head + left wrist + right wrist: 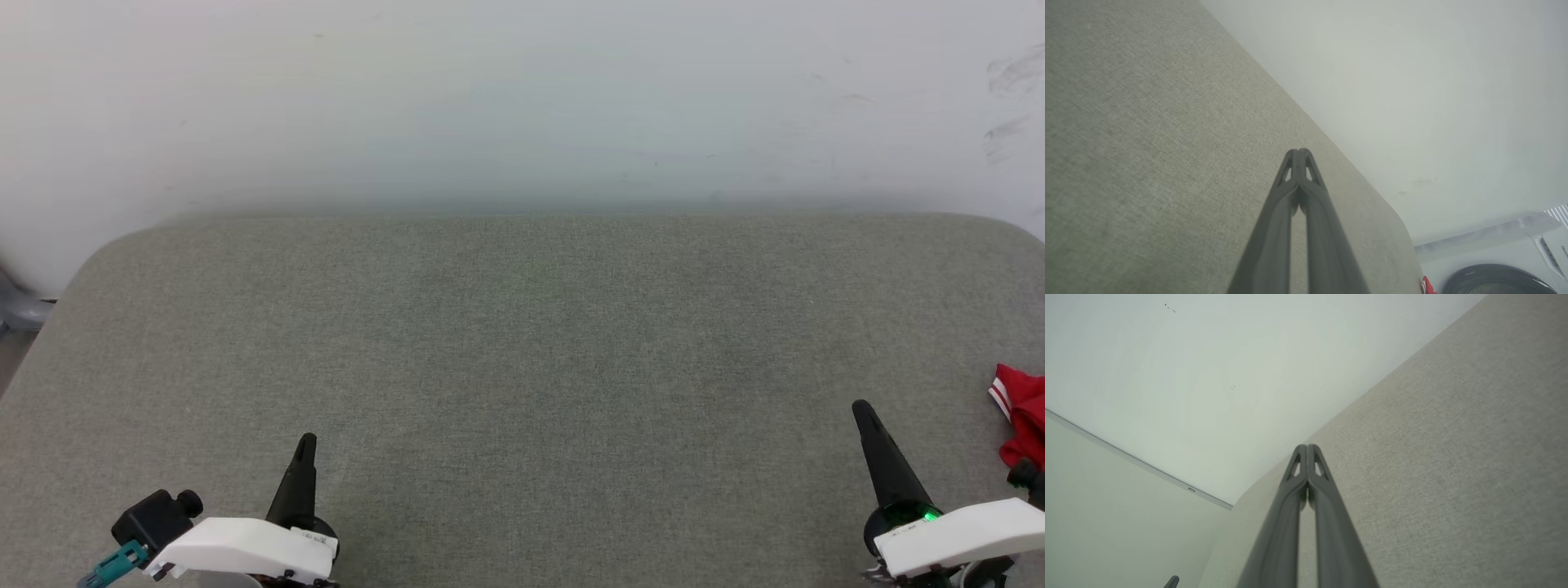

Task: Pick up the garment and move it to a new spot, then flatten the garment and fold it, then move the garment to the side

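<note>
A small part of the red garment [1024, 425], with red-and-white striped trim, lies at the right edge of the grey fabric table [522, 367]; most of it is cut off by the frame. A sliver of red garment [1427, 286] also peeks in at the bottom of the left wrist view. My left gripper [306, 445] rests at the lower left, shut and empty, its tips [1299, 152] pressed together. My right gripper [861, 408] sits at the lower right, a little left of the garment, shut and empty, tips [1306, 447] together.
A pale wall [522, 98] runs behind the table's far edge. A white washing machine [1494, 261] stands beyond the table's corner in the left wrist view. A grey object [20, 306] shows past the table's left edge.
</note>
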Robot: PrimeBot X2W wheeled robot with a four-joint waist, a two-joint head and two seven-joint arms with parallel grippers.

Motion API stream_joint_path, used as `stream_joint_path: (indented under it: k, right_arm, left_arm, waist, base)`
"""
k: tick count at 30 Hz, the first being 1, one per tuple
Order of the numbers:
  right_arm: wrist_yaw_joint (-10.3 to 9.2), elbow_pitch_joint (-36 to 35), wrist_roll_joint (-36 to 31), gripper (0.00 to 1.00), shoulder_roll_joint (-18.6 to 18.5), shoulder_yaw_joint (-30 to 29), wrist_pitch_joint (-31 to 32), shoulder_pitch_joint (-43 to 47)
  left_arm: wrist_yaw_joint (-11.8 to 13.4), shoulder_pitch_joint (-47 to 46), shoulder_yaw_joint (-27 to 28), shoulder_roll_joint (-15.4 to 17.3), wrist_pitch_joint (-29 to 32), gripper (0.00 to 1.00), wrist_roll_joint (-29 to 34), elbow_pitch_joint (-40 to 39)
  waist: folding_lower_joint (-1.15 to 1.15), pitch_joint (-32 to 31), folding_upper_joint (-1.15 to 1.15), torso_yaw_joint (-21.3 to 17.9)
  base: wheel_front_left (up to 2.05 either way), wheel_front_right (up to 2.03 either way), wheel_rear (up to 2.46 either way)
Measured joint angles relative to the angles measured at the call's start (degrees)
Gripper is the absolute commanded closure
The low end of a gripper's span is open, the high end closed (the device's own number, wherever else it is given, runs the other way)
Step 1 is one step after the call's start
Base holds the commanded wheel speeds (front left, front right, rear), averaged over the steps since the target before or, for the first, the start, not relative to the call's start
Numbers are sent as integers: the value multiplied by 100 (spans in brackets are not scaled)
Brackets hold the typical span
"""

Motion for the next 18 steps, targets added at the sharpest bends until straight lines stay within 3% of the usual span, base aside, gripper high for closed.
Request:
stream_joint_path:
  k: [18]
  right_arm:
    - [0, 389, 1192, 100, -8, -3, -8, -259]
  left_arm:
    - [-125, -152, 224, -59, 297, 100, -1084, 87]
  waist:
    - [0, 46, 0, -13]
  base:
    - [0, 0, 0]
